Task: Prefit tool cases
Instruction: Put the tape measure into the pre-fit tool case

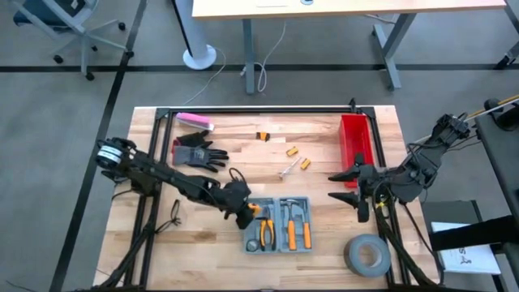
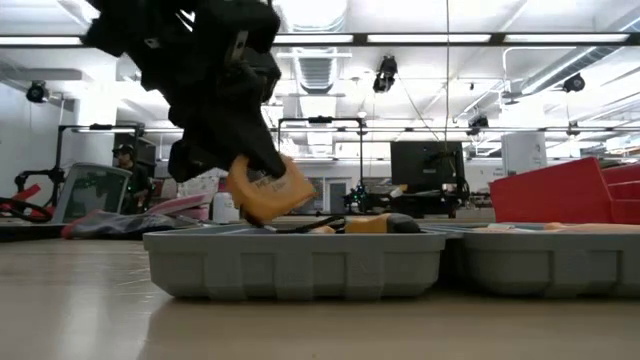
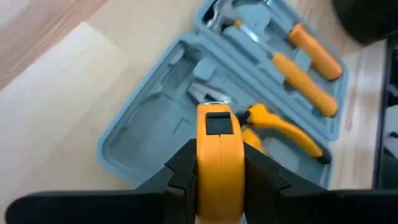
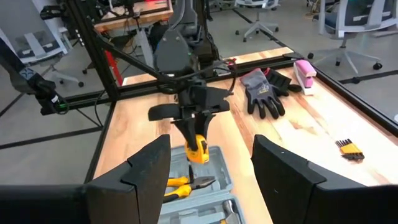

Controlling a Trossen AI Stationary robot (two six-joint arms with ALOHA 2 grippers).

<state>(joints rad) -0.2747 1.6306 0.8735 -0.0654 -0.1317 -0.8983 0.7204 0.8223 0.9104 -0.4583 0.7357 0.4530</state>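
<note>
One tool case (image 1: 278, 224) | left hand (image 1: 246, 212) clamps one tape measure (image 3: 218, 155) | right hand (image 1: 347, 186) agape, empty

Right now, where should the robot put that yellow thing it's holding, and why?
Probably lower it a little into the open tool case. The left hand grips the yellow tape measure just above the case's empty moulded slots, beside the pliers. The right hand waits open near the red bin.
</note>
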